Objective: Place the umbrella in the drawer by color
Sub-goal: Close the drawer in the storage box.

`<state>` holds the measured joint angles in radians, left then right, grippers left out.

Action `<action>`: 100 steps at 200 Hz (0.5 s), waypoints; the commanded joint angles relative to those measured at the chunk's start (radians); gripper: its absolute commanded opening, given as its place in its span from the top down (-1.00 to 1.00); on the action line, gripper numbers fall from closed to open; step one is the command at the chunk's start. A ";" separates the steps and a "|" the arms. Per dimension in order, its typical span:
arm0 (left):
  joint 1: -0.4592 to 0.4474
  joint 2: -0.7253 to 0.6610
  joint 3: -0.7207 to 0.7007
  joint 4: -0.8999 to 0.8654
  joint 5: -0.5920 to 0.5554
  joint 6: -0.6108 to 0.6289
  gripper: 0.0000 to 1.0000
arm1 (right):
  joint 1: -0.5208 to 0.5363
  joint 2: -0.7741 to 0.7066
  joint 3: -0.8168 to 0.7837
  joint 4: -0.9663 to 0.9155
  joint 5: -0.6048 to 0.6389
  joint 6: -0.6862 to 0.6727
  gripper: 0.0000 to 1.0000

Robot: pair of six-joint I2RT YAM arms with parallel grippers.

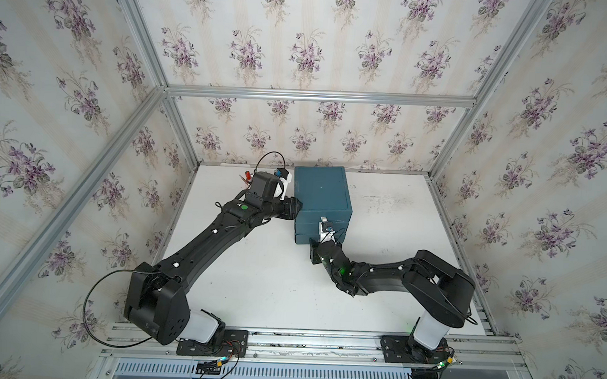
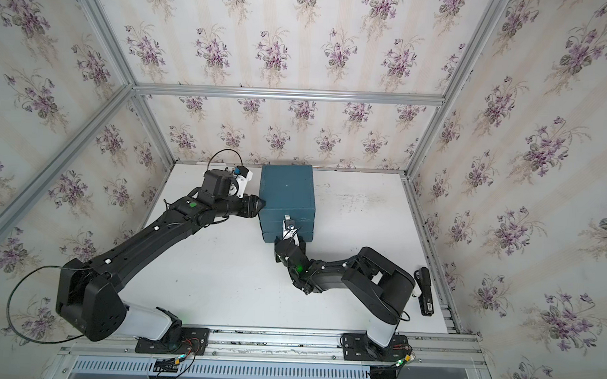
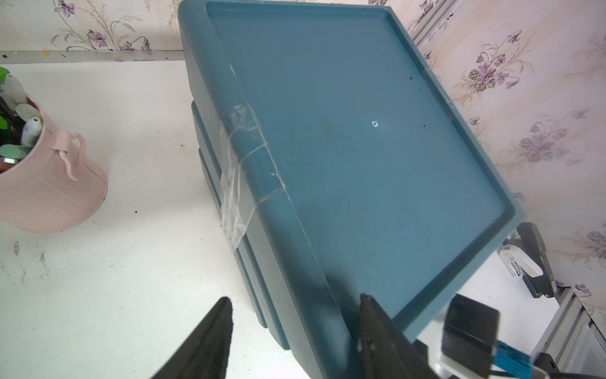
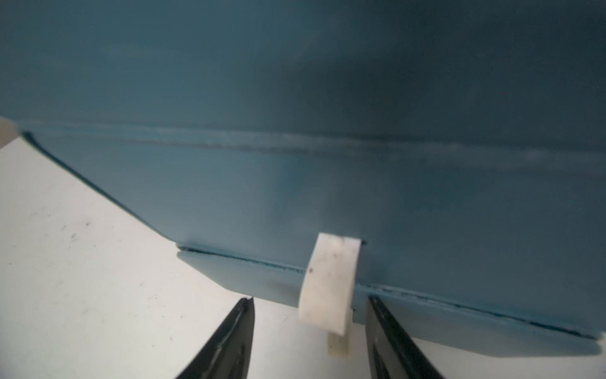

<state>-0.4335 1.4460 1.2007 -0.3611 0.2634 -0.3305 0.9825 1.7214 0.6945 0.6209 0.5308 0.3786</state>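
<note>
The teal drawer cabinet [image 1: 321, 189] [image 2: 287, 189] stands at the back middle of the table, its stacked drawer fronts [image 1: 307, 229] facing forward. My left gripper [image 3: 295, 298] is open and straddles the cabinet's top left edge near the front corner. One finger lies over the lid and the other hangs beside the wall. My right gripper [image 4: 311, 298] is open in front of a low drawer, with that drawer's white pull tab [image 4: 331, 285] between its fingers, untouched. A black stapler [image 2: 425, 291] lies by the table's right edge.
A pink bucket [image 3: 49, 183] holding several slender items stands left of the cabinet, close to my left wrist. A red tip [image 1: 246, 176] shows there in a top view. Aluminium rails [image 1: 450, 223] and papered walls fence the table.
</note>
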 commanded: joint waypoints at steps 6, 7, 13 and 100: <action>0.000 0.012 -0.014 -0.322 -0.055 0.066 -0.19 | 0.005 -0.097 -0.027 -0.077 0.002 0.036 -0.11; 0.000 0.013 -0.015 -0.322 -0.056 0.066 -0.18 | 0.005 -0.102 -0.029 -0.081 0.002 0.039 -0.10; 0.000 0.011 -0.013 -0.320 -0.059 0.066 -0.17 | 0.005 -0.139 -0.040 -0.109 0.005 0.054 -0.10; -0.001 0.018 0.065 -0.323 -0.101 0.040 -0.15 | -0.217 -0.562 0.143 -0.788 -0.198 0.190 0.17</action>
<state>-0.4362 1.4548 1.2564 -0.4389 0.2317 -0.3103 0.8810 1.1881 0.7547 0.0910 0.5354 0.5270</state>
